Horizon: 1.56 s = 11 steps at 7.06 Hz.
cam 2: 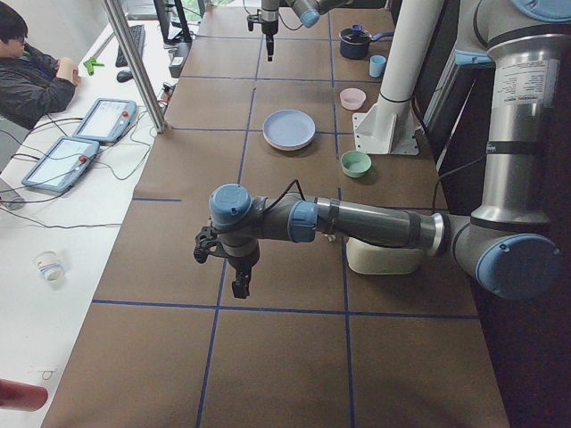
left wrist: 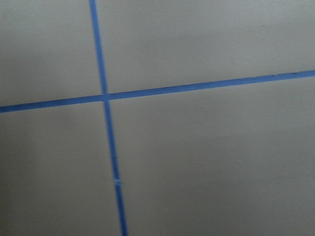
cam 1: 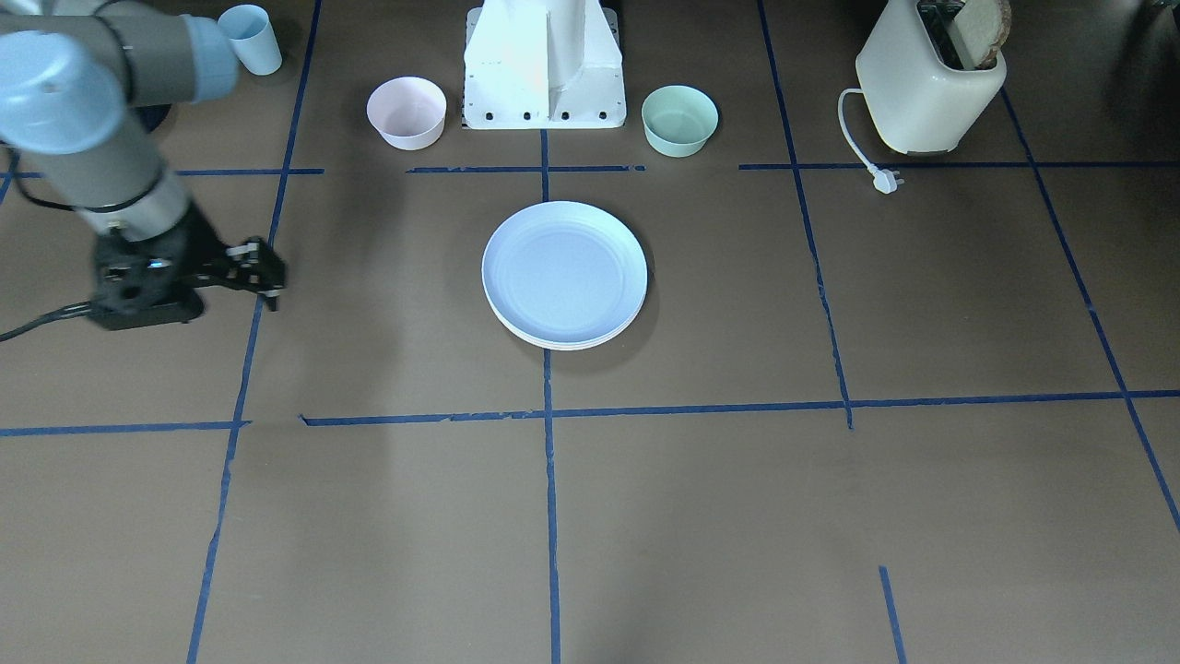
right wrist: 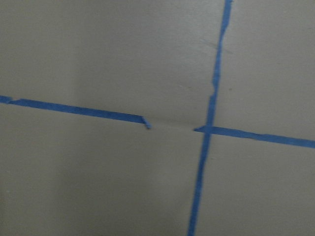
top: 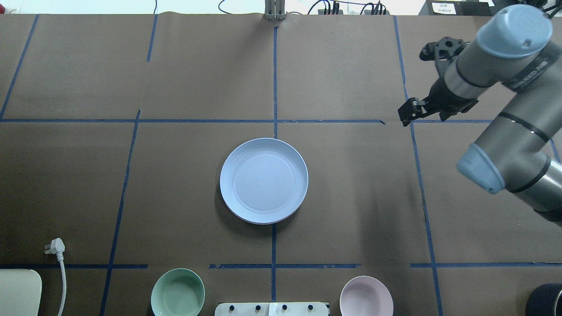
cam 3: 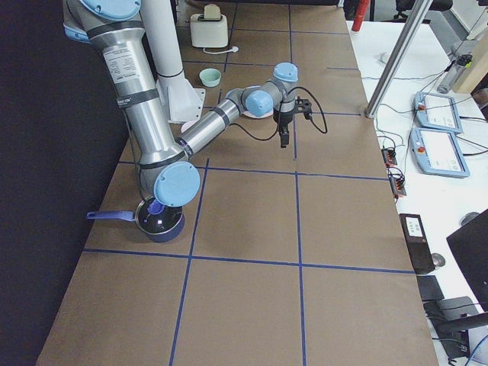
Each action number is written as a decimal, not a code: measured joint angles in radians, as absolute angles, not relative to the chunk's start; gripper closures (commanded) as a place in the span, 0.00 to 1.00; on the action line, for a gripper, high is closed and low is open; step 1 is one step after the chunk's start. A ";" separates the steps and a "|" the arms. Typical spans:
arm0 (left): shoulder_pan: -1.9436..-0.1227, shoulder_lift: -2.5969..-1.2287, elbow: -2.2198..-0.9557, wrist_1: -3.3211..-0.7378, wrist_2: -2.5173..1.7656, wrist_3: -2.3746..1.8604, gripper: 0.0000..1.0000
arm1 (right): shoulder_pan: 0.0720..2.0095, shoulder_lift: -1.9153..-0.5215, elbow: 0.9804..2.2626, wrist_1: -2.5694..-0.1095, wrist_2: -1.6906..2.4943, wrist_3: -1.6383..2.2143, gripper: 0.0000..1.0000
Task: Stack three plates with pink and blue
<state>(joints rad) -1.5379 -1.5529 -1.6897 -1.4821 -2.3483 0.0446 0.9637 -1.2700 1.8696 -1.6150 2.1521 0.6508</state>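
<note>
The light blue plate (cam 1: 564, 272) lies on top of a stack at the table's middle, also seen in the overhead view (top: 263, 180) and the exterior left view (cam 2: 288, 127). Thin pale rims of plates beneath it (cam 1: 564, 343) show at its edge; I cannot tell their colours. My right gripper (cam 1: 273, 275) hovers well off to the stack's side, over a blue tape line, empty and open; it also shows in the overhead view (top: 404, 115). My left gripper (cam 2: 240, 285) shows only in the exterior left view, far from the plates; I cannot tell whether it is open or shut.
A small pink bowl (cam 1: 407, 111) and a mint-green bowl (cam 1: 679, 118) flank the robot base. A light blue cup (cam 1: 251, 39) stands behind the right arm. A cream toaster (cam 1: 926, 88) with its loose plug (cam 1: 885, 180) sits on the left arm's side. A dark pot (cam 3: 158, 219) stands near the right arm's base.
</note>
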 measured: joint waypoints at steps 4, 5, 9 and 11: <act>-1.555 -1.521 -1.624 -1.492 -2.393 0.052 0.00 | 1.331 -1.432 1.732 -1.622 2.346 0.188 0.00; -1.555 -1.516 -1.623 -1.492 -2.398 0.053 0.00 | 1.395 -1.477 1.706 -1.620 2.357 0.155 0.00; -1.555 -1.514 -1.626 -1.494 -2.401 0.049 0.00 | 1.524 -1.580 1.666 -1.615 2.361 0.067 0.00; -1.555 -1.516 -1.627 -1.495 -2.401 0.046 0.00 | 1.582 -1.614 1.640 -1.617 2.375 -0.044 0.00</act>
<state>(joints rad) -1.5555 -1.5162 -1.6271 -1.4948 -2.4007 0.0461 1.5825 -1.6144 1.6399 -1.6172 2.3750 -0.0441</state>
